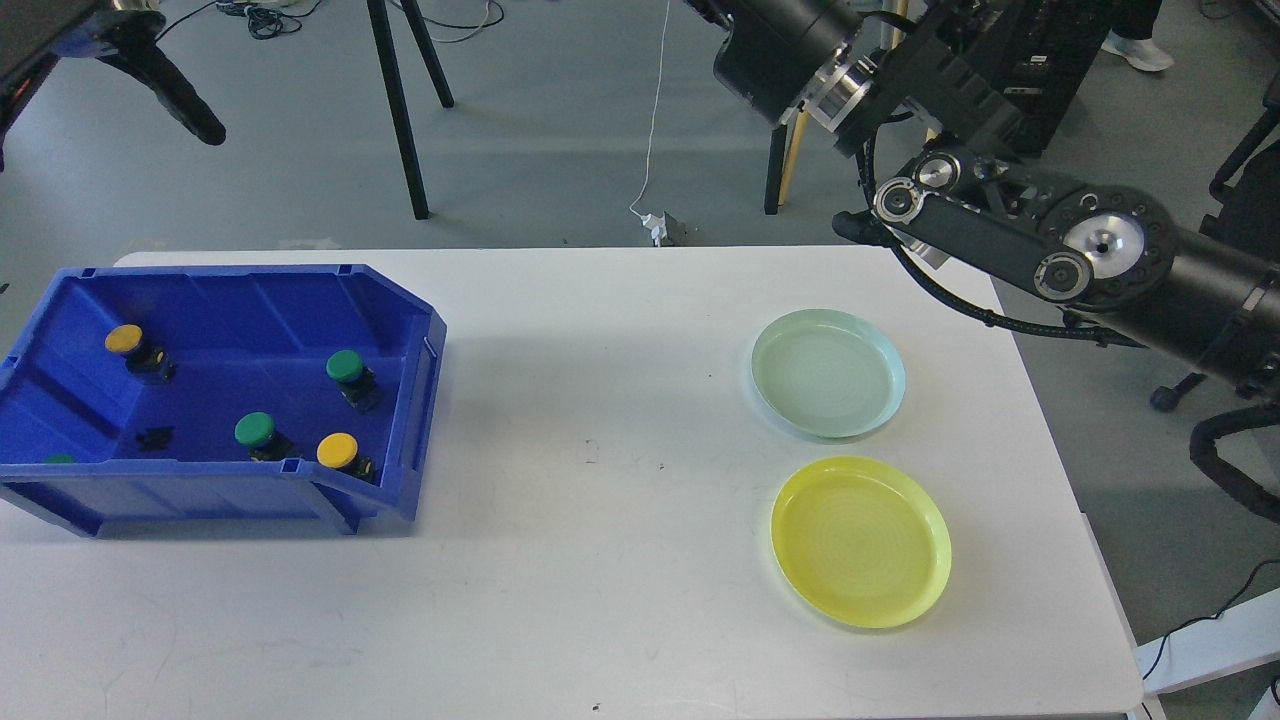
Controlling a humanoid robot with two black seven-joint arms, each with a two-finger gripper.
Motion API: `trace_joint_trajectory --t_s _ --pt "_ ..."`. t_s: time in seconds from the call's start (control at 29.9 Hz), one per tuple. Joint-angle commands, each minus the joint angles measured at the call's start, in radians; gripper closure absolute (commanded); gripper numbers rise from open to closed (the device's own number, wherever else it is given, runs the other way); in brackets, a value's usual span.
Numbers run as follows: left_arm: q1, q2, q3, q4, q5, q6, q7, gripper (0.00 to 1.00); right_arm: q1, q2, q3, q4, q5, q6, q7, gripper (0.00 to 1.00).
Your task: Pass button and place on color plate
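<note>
- The white desk fills the middle of the frame. A blue bin sits at its left side, and two plates sit at the right: a pale green plate above a yellow plate, near each other but not touching.
- The buttons are all in the bin: a yellow button at its upper left, a green button toward its right, another green button and a second yellow button close together near the front wall, and a sliver of green at the lower left corner, mostly hidden.
- Both plates are bare, so I judge the task at its start, with the first pick from the bin still to come.
- The left arm hangs in the upper left of the frame, above and behind the bin; its fingers are out of frame and I cannot tell whether they are open or closed. It holds nothing visible.
- The right arm crosses the upper right corner; its end effector is not clearly shown, so its state is unknown.
- To do the pick well, the left arm would best descend straight into the bin on an isolated button, such as the green one toward the right, gripping the dark body below the cap.
- The front pair stands close to the wall, so fingers risk catching the rim.
- After the pass, match cap colour to plate.
</note>
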State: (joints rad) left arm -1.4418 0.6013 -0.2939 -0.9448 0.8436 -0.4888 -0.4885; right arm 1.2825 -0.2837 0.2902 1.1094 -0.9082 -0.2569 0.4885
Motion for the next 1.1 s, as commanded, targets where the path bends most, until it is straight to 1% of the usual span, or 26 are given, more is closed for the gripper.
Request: trace_joint_trajectory --t_s 0.0,0.13,0.3,0.5,0.7,0.9,1.07 --pt "0.004 0.009 0.004 0.0 0.003 0.0 0.0 0.79 0.001 -0.002 0.006 0.001 0.0 0.001 0.0 0.41" --pt "0.006 0.023 0.004 -0.02 0.003 0.0 0.0 0.79 0.0 -0.006 0.009 0.009 0.002 -0.001 0.0 0.36" --pt "0.006 0.035 0.006 -0.022 0.003 0.0 0.0 0.79 0.0 -0.009 0.01 0.026 0.002 0.001 0.0 0.36" --pt "0.006 0.035 -0.001 -0.022 0.003 0.0 0.0 0.79 0.0 -0.011 0.007 0.027 0.002 0.001 0.0 0.43" --pt "0.004 0.035 -0.001 -0.023 0.003 0.0 0.0 0.79 0.001 -0.012 0.007 0.027 0.0 0.001 0.0 0.47" --pt "0.004 0.055 -0.001 -0.061 0.003 0.0 0.0 0.79 0.006 -0.014 0.007 0.026 0.0 0.001 0.0 0.55" --pt "0.004 0.058 -0.001 -0.062 0.003 0.0 0.0 0.79 0.009 -0.014 0.003 0.026 -0.001 0.001 0.0 0.61"
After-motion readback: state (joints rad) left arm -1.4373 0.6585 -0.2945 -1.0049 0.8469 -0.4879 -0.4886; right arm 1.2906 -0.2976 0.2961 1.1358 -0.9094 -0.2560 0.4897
